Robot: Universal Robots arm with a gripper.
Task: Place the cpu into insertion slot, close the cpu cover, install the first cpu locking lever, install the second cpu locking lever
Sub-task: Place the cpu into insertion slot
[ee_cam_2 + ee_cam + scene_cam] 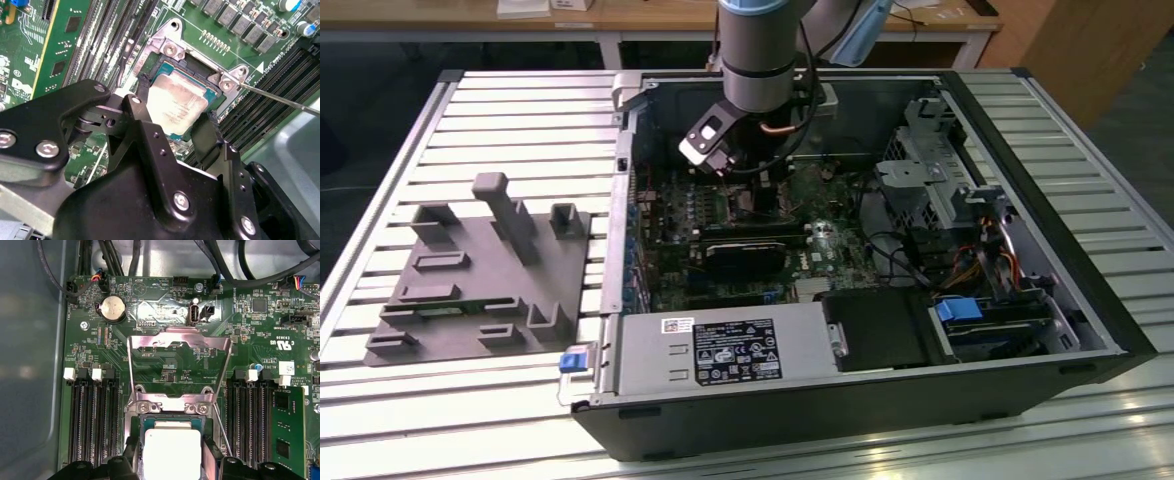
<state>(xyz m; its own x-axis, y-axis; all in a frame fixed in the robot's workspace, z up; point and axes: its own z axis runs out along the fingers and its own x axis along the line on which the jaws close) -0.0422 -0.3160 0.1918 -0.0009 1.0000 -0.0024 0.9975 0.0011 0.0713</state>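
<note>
1. An open computer case (881, 410) lies on its side on the slatted counter (520, 110). The arm (758, 60) reaches straight down into it.
2. Inside the case I see a green motherboard (674, 280) and a silver power supply box (720, 350) against the near wall. There is also a black block (747, 258) mid-board and a tangle of cables (907, 255) toward the exterior view's right.
3. Beside the case, on the exterior view's left, a grey holder tray (467, 270) with upright posts sits on the counter.
4. In both wrist views the end effector (176, 107) (172, 452) is open around the cpu (177, 102) (172, 447), not gripping it.
5. The cpu sits in the insertion slot (200, 75) with its silver top up. I cannot tell whether it is fully seated.
6. The cpu cover (145, 340) is swung open from its hinge at the slot's edge, and green board shows through its window.
7. A thin locking lever (280, 97) angles away from one corner of the slot.
8. Black memory slots (92, 425) flank the insertion slot on both sides, and one of them holds a green memory module (290, 430).
</note>
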